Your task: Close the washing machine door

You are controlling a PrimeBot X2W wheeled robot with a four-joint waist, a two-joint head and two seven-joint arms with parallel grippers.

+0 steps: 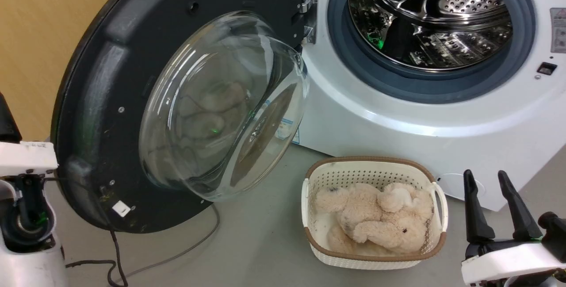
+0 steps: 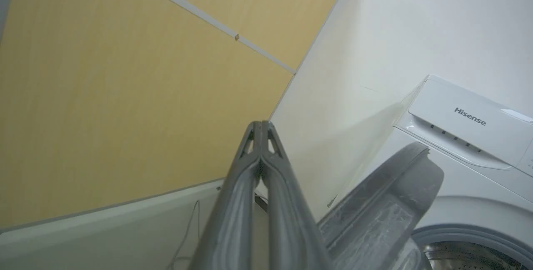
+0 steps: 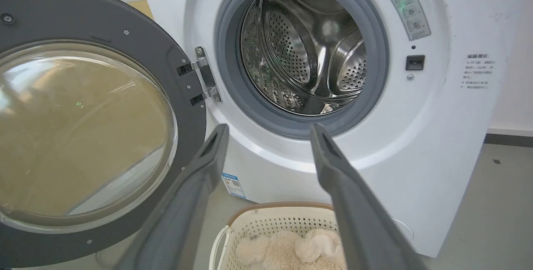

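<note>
Right gripper [image 1: 485,175]: lower right, nearest. Its two dark fingers are spread apart and upright, and nothing is held.
Left gripper [image 2: 260,126]: fingers are pressed together at the tips with nothing between them. It is placed beside the door's outer edge; contact cannot be told.
Basket [image 1: 371,162]: cream with a brown rim, set on the grey floor [image 1: 265,242] just before the washer. A beige plush toy [image 1: 380,220] is laid inside.
Cable [image 1: 177,251]: dark, laid on the floor under the door.
Door [image 1: 110,79]: found wide open at the washer's left, inner face shown. The wide black rim is dotted with screws and a small white label is fixed low on it. A bulging clear glass bowl [image 1: 221,110] is set at the centre. The door is joined to the washer by a metal hinge [image 1: 309,8].
Washer [image 1: 376,114]: white front, round opening uncovered. A grey gasket [image 1: 339,52] is fitted round a perforated steel drum [image 1: 442,17].
Wall [image 1: 35,35]: yellow panel, seen behind the door.
</note>
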